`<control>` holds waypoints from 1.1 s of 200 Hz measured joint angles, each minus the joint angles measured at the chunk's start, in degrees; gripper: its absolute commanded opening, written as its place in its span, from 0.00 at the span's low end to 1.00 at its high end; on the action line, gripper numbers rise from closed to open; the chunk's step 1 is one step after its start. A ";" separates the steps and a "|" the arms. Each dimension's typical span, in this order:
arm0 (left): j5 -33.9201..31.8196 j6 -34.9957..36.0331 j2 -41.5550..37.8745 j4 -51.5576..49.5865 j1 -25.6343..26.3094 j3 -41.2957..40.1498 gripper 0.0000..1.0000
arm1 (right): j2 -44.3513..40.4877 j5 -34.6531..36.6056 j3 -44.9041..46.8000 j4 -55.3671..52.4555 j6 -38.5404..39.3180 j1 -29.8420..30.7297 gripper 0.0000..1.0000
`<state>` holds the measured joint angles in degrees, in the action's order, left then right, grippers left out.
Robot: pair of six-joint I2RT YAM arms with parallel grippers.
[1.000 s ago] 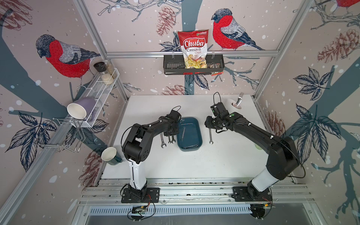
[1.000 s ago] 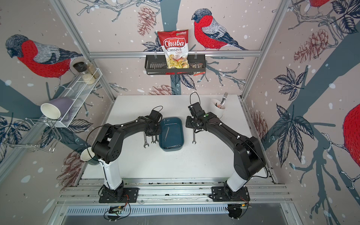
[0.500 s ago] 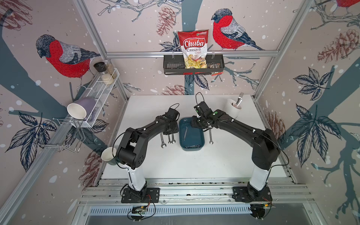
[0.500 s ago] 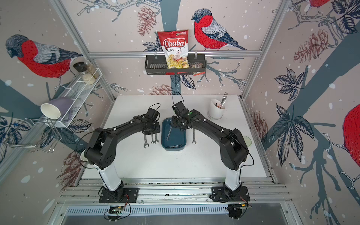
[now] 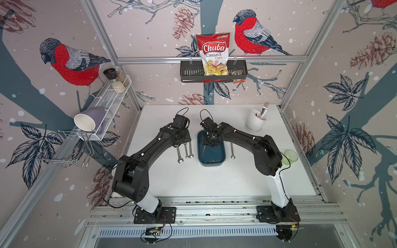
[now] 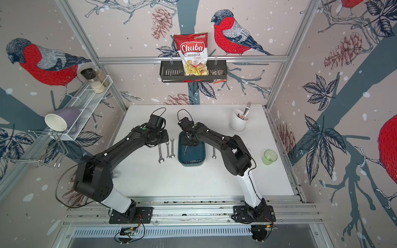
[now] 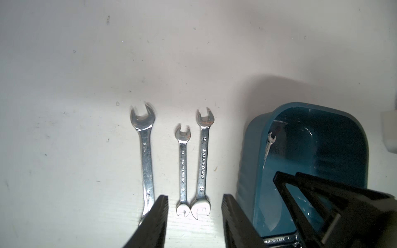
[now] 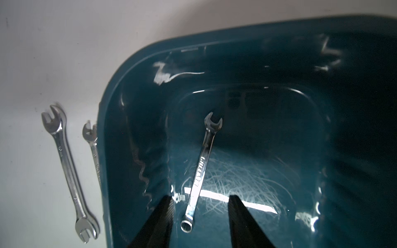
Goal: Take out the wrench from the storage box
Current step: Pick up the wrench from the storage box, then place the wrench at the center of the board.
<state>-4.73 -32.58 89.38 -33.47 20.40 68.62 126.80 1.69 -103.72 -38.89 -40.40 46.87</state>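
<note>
The dark teal storage box (image 5: 211, 163) lies mid-table between my two arms. One small silver wrench (image 8: 200, 169) rests on its floor, also seen in a top view (image 5: 203, 150). My right gripper (image 8: 201, 196) hangs open inside the box, its fingers either side of the wrench's ring end without touching it. My left gripper (image 7: 194, 196) is open just left of the box (image 7: 253, 137), raised over the near ends of two of the three wrenches (image 7: 182, 169) lying side by side on the table. It holds nothing.
A fourth wrench (image 5: 232, 151) lies on the table right of the box. A white cup with a fork (image 5: 254, 122) stands back right, a green glass (image 5: 290, 156) at the right edge. A black wall shelf (image 5: 189, 74) holds a chips bag; a white wire shelf (image 5: 107, 101) lines the left wall.
My left gripper has opened beside the box. My right arm has swung left from above the wrench on the table to over the box, staying open.
</note>
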 measured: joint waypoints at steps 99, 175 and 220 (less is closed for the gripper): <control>0.94 2.62 -1.31 -0.04 -3.04 -1.66 0.47 | 8.87 3.65 -8.76 -6.62 -0.02 2.23 0.30; 1.55 3.04 -1.51 0.26 -3.74 -1.49 0.47 | 8.87 4.70 -8.07 -7.21 1.57 1.81 0.07; 1.68 3.04 -1.51 0.26 -3.78 -1.49 0.47 | 7.48 4.26 -6.82 -7.69 2.91 1.40 0.08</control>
<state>-3.05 -29.54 87.88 -33.21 16.62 67.13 134.28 5.96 -110.54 -46.59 -37.50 48.27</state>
